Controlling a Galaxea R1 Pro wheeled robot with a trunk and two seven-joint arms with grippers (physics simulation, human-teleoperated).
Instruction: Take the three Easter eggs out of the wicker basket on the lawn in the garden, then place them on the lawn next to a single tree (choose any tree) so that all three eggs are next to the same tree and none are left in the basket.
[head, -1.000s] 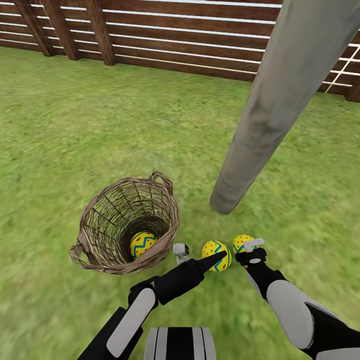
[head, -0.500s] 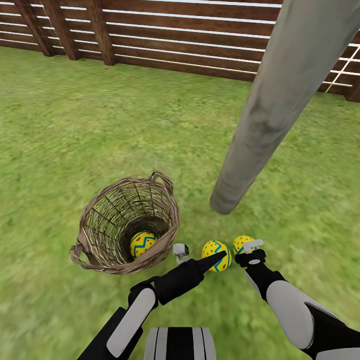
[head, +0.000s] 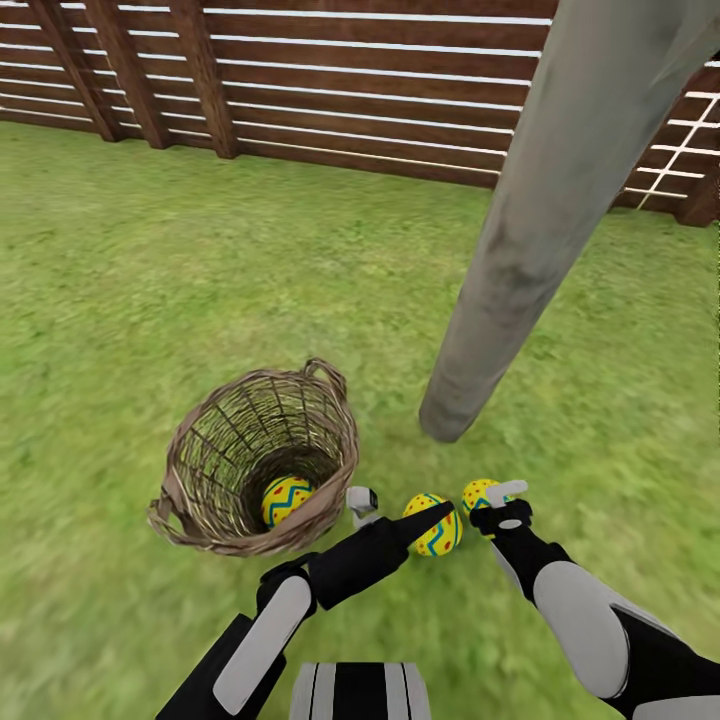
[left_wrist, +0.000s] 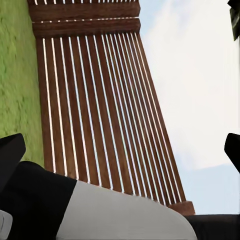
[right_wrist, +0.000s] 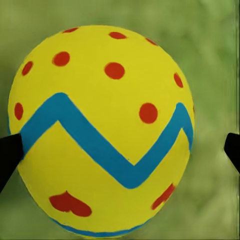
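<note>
Nothing among the eggs and basket is moving; my arms and head camera are shifting together, showing more fence.

One Easter egg (head: 286, 499) is lying inside the wicker basket (head: 205, 520) on the lawn (head: 150, 300). Two more eggs are resting on the grass near the tree (head: 520, 250) trunk: one (head: 436, 528) beside my left gripper (head: 395, 507), whose fingers are standing apart and empty, and one (right_wrist: 102, 130) sitting between the parted fingers of my right gripper (head: 500, 503), with a gap on one side.
</note>
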